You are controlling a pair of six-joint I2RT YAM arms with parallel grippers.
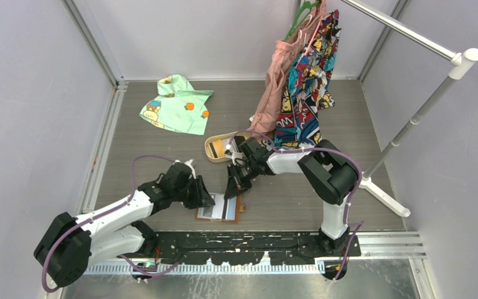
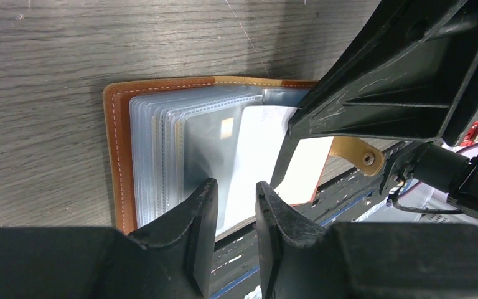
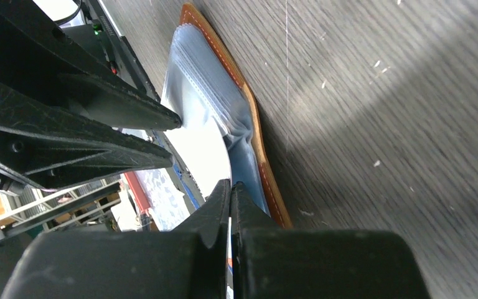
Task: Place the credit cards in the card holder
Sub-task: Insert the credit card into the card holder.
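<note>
Right gripper (image 3: 230, 184) tilted, card (image 3: 202, 152) at holder (image 3: 256, 140)

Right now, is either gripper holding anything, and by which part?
The right gripper pinches a white card by its near edge, over the open card holder. The left gripper straddles its sleeves' edge; grip unclear.

Honestly can't read a single word anywhere in here; the comic-print shirt (image 1: 308, 93) hanging top middle of the overhead view has what looks like lettering, but it's too small to make out.
</note>
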